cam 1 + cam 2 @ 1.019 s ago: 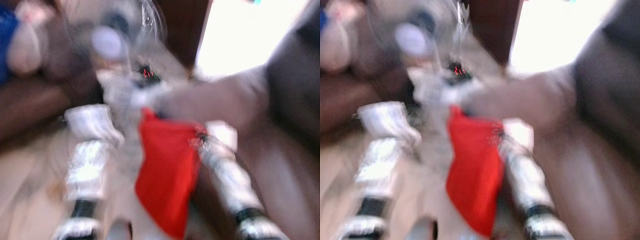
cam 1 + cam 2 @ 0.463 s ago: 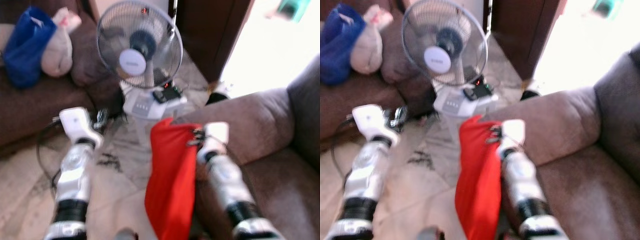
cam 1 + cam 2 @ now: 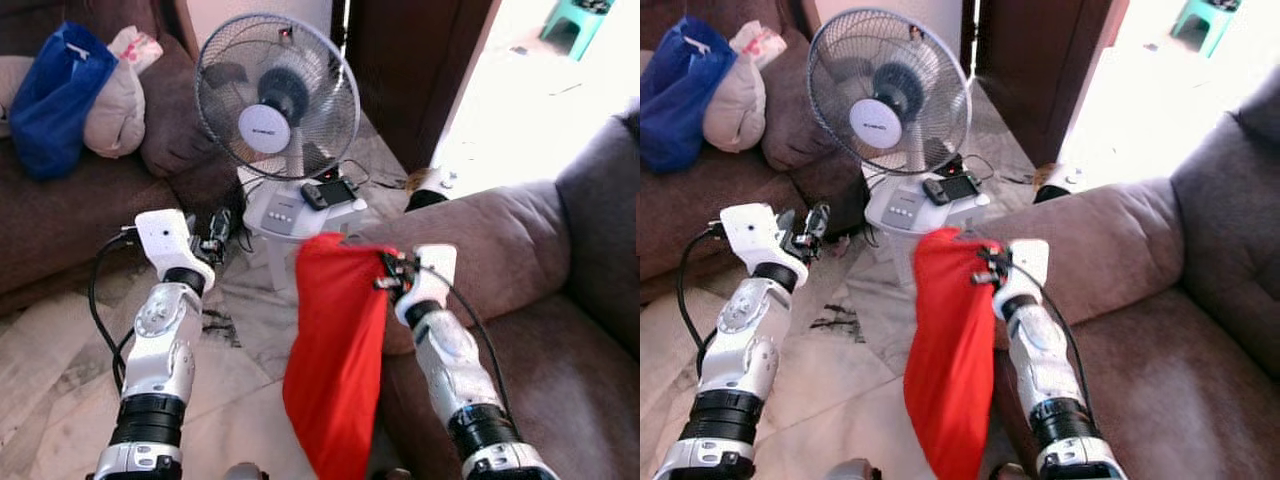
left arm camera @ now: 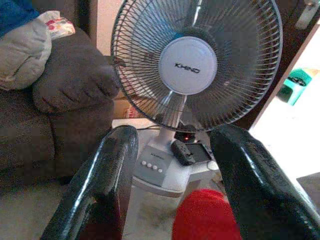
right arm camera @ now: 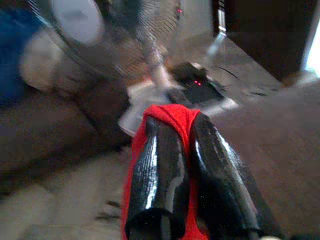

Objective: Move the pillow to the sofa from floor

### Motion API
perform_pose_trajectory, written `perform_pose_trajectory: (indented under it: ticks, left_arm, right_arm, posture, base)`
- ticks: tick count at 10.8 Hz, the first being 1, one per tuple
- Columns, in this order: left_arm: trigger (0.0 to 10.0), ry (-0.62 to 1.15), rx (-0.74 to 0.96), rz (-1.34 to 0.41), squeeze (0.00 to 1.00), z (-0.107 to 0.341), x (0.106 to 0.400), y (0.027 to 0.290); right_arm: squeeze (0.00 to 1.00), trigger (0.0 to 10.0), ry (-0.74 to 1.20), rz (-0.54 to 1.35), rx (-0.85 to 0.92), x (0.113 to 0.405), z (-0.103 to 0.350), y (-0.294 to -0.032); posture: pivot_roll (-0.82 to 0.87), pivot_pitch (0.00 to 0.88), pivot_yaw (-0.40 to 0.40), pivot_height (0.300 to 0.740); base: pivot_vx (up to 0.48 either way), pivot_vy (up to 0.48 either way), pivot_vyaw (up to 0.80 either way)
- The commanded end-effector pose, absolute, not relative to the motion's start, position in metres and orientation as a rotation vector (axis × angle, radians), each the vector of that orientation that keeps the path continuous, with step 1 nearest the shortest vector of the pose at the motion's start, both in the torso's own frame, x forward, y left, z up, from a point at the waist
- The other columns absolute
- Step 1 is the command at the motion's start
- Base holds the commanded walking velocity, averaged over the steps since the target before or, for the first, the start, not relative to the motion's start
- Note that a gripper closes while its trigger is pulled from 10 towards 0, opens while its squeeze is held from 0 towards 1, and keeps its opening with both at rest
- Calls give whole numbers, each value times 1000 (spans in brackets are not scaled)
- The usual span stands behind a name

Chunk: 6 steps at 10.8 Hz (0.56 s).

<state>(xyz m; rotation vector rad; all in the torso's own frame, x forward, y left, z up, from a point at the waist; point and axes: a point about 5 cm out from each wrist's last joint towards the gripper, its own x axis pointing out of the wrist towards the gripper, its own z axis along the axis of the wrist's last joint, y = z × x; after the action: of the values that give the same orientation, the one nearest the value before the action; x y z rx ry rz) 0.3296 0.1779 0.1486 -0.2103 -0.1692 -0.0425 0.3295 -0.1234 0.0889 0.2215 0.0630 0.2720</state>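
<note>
fan ahead, sofa seat open rightward

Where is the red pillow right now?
The red pillow hangs off the floor from the right gripper, just in front of the brown sofa's arm, with the fan behind it.
</note>
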Motion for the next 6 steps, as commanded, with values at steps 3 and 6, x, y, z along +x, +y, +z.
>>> perform_pose_trajectory:
  ticks: [3,6]
  left_arm:
    - [10000,-191,-200,-61,0,153,329,173]
    - [10000,-198,-201,-65,0,155,328,172]
  right_arm:
    - [0,10000,-170,559,321,323,143,-99]
    - [0,10000,-157,457,327,325,139,-113]
  posture:
    - [90,32,-21,740]
    - [89,28,-18,740]
  base:
    - [0,0,0]
    - [0,0,0]
